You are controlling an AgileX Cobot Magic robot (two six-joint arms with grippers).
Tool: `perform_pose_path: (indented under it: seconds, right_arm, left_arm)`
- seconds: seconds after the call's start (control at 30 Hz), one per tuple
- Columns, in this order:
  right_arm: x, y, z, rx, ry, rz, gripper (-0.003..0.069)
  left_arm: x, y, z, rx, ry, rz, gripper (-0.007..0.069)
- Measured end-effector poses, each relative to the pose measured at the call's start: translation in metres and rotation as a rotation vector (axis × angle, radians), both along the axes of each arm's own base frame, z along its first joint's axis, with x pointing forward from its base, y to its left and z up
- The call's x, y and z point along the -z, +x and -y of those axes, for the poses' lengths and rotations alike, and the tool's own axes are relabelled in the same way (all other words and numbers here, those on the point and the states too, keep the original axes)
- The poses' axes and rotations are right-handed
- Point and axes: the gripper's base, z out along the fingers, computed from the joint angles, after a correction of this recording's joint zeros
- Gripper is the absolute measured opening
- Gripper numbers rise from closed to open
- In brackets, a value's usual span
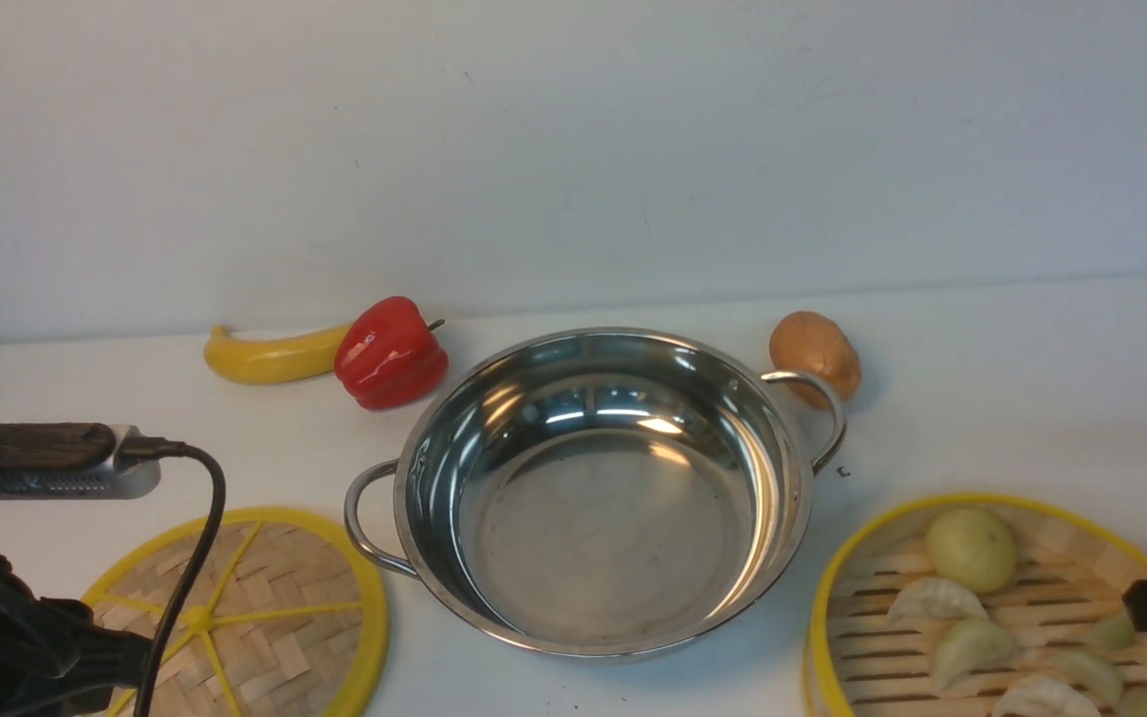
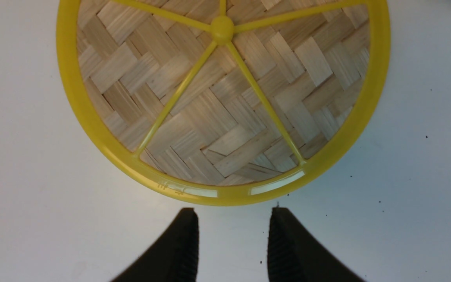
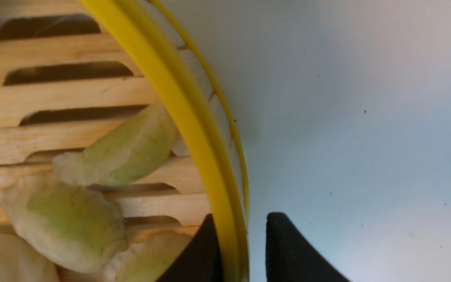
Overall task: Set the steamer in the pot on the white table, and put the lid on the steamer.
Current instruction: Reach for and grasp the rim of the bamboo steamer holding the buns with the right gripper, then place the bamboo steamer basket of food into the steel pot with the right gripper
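The pot (image 1: 593, 498) stands empty in the middle of the white table (image 1: 1032, 398). The lid (image 1: 245, 617) lies flat at the front left. In the left wrist view my left gripper (image 2: 233, 213) is open and empty, its fingertips just short of the lid's (image 2: 225, 98) yellow rim. The steamer (image 1: 982, 617), with dumplings and a bun, sits at the front right, partly cut off. My right gripper (image 3: 241, 219) is closed on the steamer's rim (image 3: 178, 98), one finger inside the basket, the other outside.
A yellow banana (image 1: 265, 357) and a red bell pepper (image 1: 389, 354) lie behind the pot on the left. A brown potato (image 1: 814, 354) sits by the pot's far right handle (image 1: 827, 408). A white wall rises behind the table.
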Motion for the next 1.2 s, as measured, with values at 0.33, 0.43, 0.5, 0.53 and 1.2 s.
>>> perform_pose_path:
  seconds: [0.33,0.43,0.5,0.53,1.2]
  right_arm:
    - [-0.001,0.0,-0.001,-0.027,0.004,-0.021,0.0063]
    - [-0.009,0.003,0.001,-0.037,-0.009,-0.063,0.0063]
    - [-0.016,0.006,0.001,-0.04,-0.01,-0.078,0.0063]
    - [-0.02,0.008,0.002,-0.044,-0.016,-0.085,0.0063]
    - [-0.1,0.05,0.009,-0.097,-0.108,0.064,0.0072]
  left_arm:
    - [0.0,0.0,0.0,0.0,0.0,0.0,0.0242]
    - [0.0,0.0,0.0,0.0,0.0,0.0,0.0242]
    - [0.0,0.0,0.0,0.0,0.0,0.0,0.0242]
    - [0.0,0.0,0.0,0.0,0.0,0.0,0.0242]
    - [0.0,0.0,0.0,0.0,0.0,0.001,0.0242]
